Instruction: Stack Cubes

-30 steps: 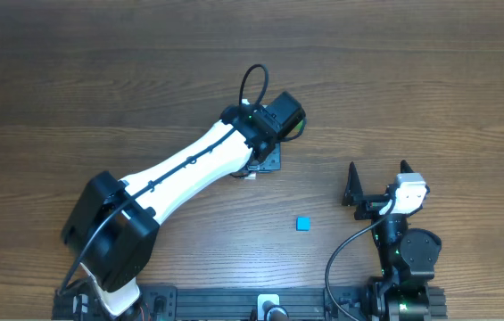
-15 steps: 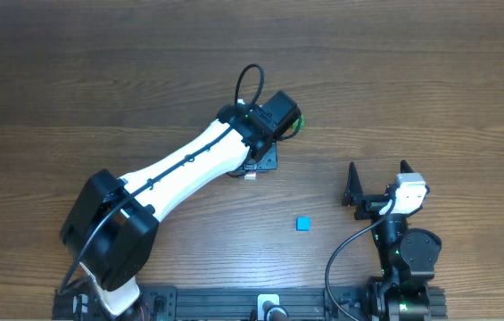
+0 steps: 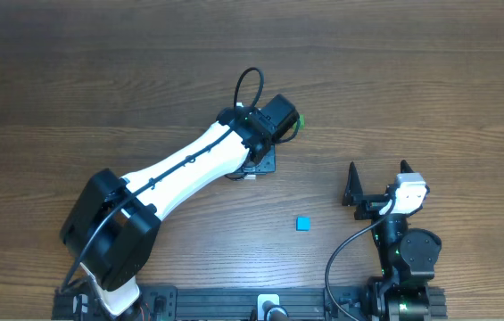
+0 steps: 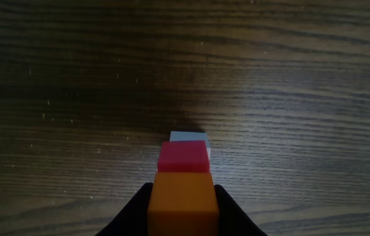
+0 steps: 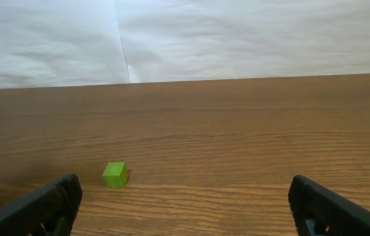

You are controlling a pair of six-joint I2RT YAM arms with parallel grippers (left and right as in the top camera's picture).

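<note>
My left gripper (image 4: 183, 208) is shut on an orange cube (image 4: 183, 196). Directly under the orange cube is a red cube (image 4: 185, 157), and under that a white cube (image 4: 188, 137) on the wooden table. From above, the left gripper (image 3: 265, 162) is at the table's middle, with the white cube (image 3: 250, 175) peeking out beside it. A green cube (image 5: 115, 174) lies alone; in the top view the green cube (image 3: 298, 126) is half hidden by the left wrist. A blue cube (image 3: 302, 223) lies nearer the front. My right gripper (image 3: 377, 169) stands open and holds nothing.
The wooden table (image 3: 100, 71) is bare around the cubes, with wide free room at the back and left. A white wall (image 5: 250, 39) rises behind the far edge in the right wrist view.
The left wrist has shifted slightly to the left over the stack, with the orange cube still held. The right arm has not moved.
</note>
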